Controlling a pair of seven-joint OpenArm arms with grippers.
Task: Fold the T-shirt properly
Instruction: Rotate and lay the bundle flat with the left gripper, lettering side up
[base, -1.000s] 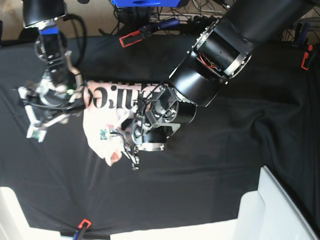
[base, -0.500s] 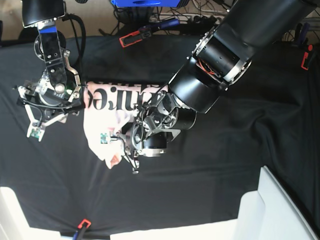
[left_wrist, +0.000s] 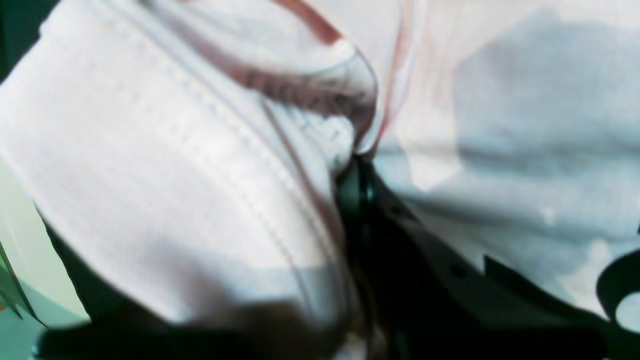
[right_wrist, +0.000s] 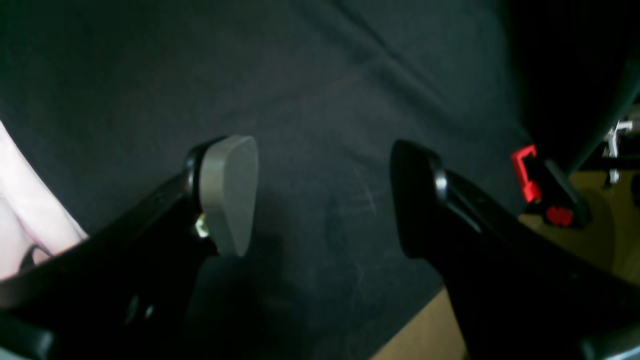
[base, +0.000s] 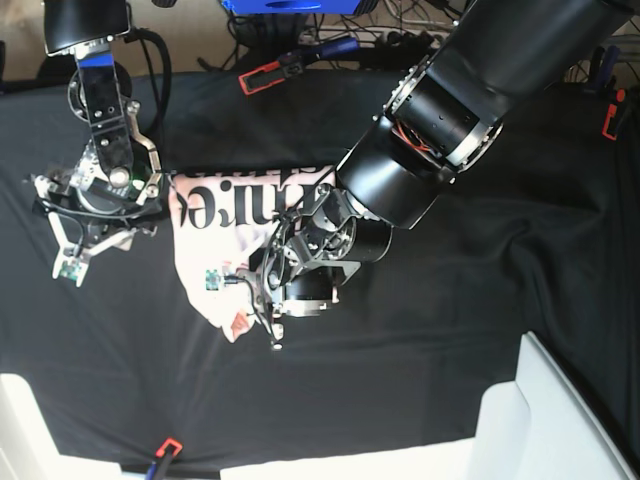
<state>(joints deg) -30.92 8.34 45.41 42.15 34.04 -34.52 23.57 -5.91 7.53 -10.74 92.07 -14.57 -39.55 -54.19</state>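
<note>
Base view: we see the left hand (base: 262, 300) closed on the bunched T-shirt (base: 225, 215) at its 6 o'clock end. The right hand (base: 70, 235), wide open and empty, waits just off the shirt's 9 o'clock edge over the table (base: 480, 300).

- Left arm (base: 480, 80): thick glossy black cylindrical segments, silver ring at one joint with red wiring showing.
- Left hand (base: 268, 318): black metal frame, small screws.
- Right arm (base: 100, 95): slimmer, black, blue band, looping black cable.
- Right hand (right_wrist: 320, 195): black fingers, one grey pad (right_wrist: 230, 192).
</note>
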